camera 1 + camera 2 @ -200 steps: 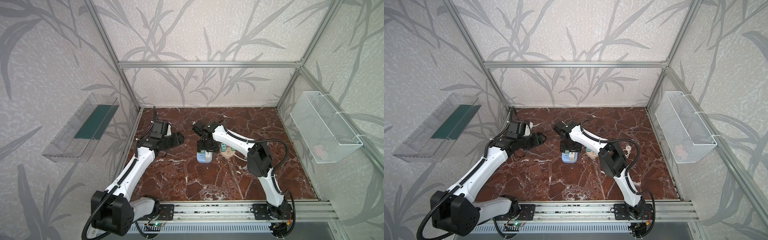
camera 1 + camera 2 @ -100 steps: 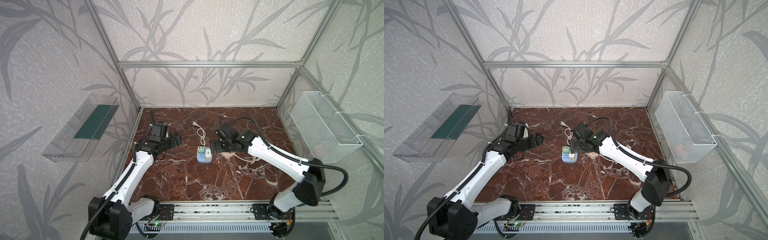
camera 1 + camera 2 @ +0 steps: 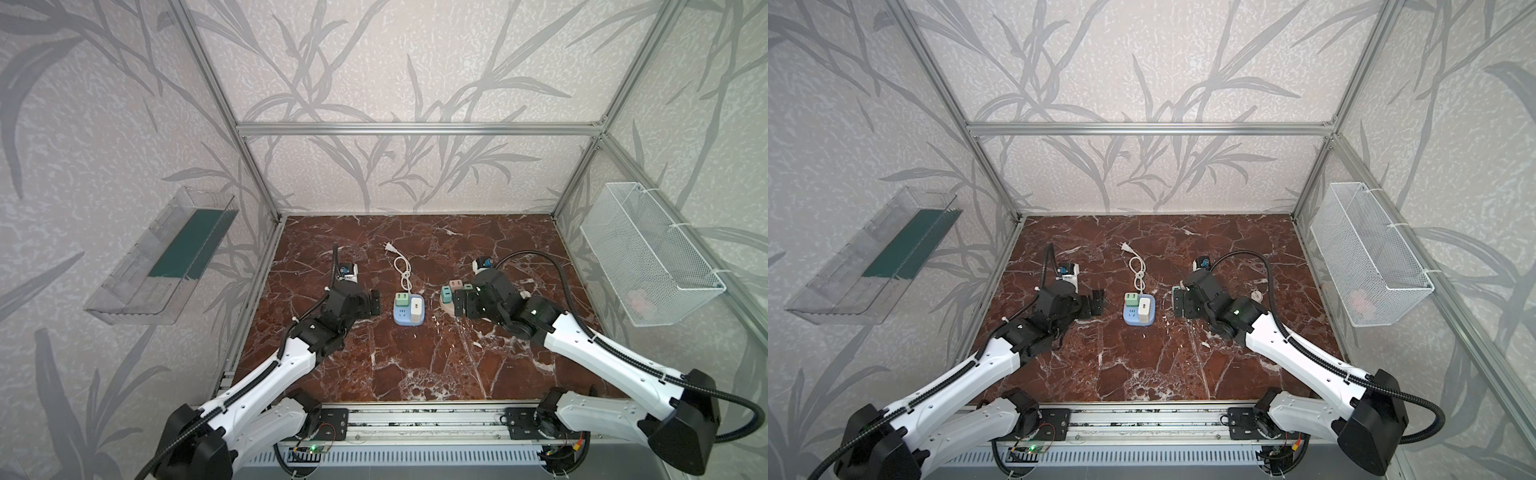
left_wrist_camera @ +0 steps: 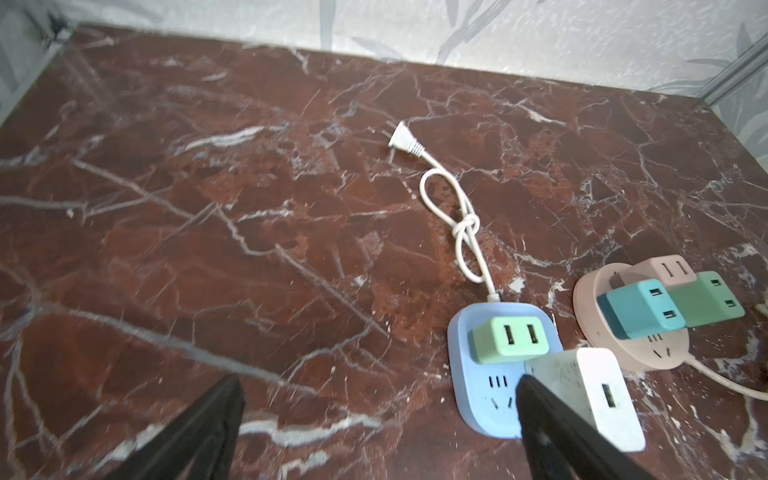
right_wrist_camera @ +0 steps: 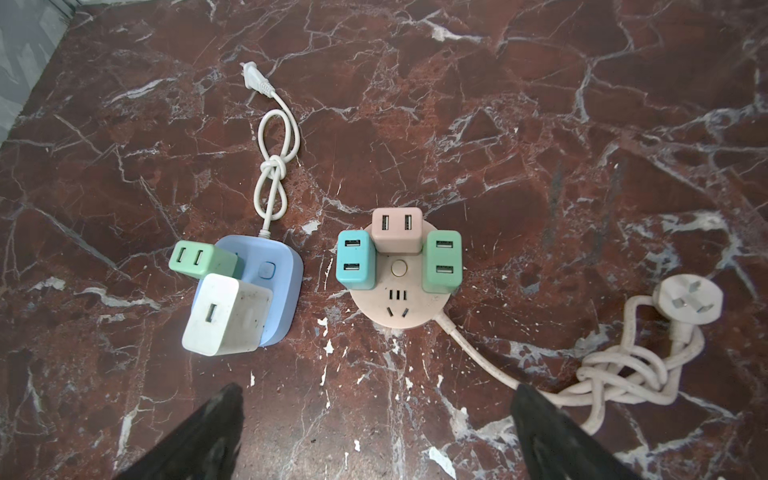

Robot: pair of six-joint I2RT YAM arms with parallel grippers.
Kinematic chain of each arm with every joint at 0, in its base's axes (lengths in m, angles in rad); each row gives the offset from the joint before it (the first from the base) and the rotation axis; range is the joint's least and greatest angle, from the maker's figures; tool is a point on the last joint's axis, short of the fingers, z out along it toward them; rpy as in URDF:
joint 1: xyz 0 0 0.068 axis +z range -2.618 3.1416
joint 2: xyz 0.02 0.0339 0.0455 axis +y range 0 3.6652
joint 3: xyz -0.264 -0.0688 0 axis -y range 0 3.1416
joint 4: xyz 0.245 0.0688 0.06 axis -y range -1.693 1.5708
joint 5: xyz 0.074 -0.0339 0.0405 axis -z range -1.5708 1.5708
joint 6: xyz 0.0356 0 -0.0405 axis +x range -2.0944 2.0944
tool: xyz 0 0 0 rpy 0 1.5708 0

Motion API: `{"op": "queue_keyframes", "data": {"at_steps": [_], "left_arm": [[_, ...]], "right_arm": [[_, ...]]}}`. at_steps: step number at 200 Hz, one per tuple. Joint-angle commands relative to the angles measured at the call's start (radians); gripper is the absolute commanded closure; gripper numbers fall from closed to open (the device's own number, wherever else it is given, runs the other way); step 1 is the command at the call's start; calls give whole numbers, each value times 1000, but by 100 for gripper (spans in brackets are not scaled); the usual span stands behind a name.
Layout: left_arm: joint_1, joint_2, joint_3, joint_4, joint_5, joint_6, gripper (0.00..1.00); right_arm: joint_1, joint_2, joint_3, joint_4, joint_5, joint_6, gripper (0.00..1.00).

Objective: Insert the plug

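The white plug (image 5: pixel 228 318) stands in the blue socket block (image 5: pixel 282 274) next to a light green plug (image 5: pixel 201 259), mid-table in both top views (image 3: pixel 416 309) (image 3: pixel 1145 308). My left gripper (image 3: pixel 375 301) hangs open just left of the block; in its wrist view (image 4: pixel 379 384) one finger overlaps the white plug (image 4: pixel 582 386) without gripping it. My right gripper (image 3: pixel 459 302) is open to the block's right, above the pink round strip; its wrist view shows nothing between the fingers (image 5: pixel 378 392).
The pink round strip (image 5: pixel 399 303) holds pink, teal and green adapters; its knotted cord ends in a three-prong plug (image 5: pixel 690 301). The blue block's white cord runs back to a two-prong plug (image 3: pixel 390 248). A wire basket (image 3: pixel 648 257) and a clear tray (image 3: pixel 166 257) hang on the side walls.
My right arm has pulled back from over the blue block to the right and opened, leaving the white plug standing in it. The left gripper opened wider and shifted slightly.
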Motion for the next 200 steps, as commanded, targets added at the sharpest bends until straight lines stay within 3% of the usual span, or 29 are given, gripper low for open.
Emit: {"op": "queue_keyframes", "data": {"at_steps": [1,14,47,61,81,99,129,155,175,200], "left_arm": [[-7,19,-68,272,-112,95,1],[-6,5,-117,414,-162,190,1],[42,-75,-136,511,-426,415,1],[151,-128,-144,499,-437,410,1],[320,-168,-156,486,-469,300,1],[419,-87,-167,511,-395,255,1],[451,154,-175,615,-332,260,1],[522,340,-287,960,-300,247,1],[619,460,-368,1233,-112,223,1],[621,435,-318,1069,49,253,1]], "right_arm": [[36,-42,5,-26,45,-58,1],[68,-84,-23,-2,63,-87,1],[94,-208,-186,189,-4,-175,1],[94,-246,-244,258,-35,-196,1],[94,-256,-252,242,-37,-212,1],[94,-250,-226,185,-11,-234,1],[94,-267,-221,177,23,-274,1],[93,-285,-260,225,105,-365,1],[59,-298,-297,251,279,-437,1],[-35,-313,-361,388,379,-580,1]]}}
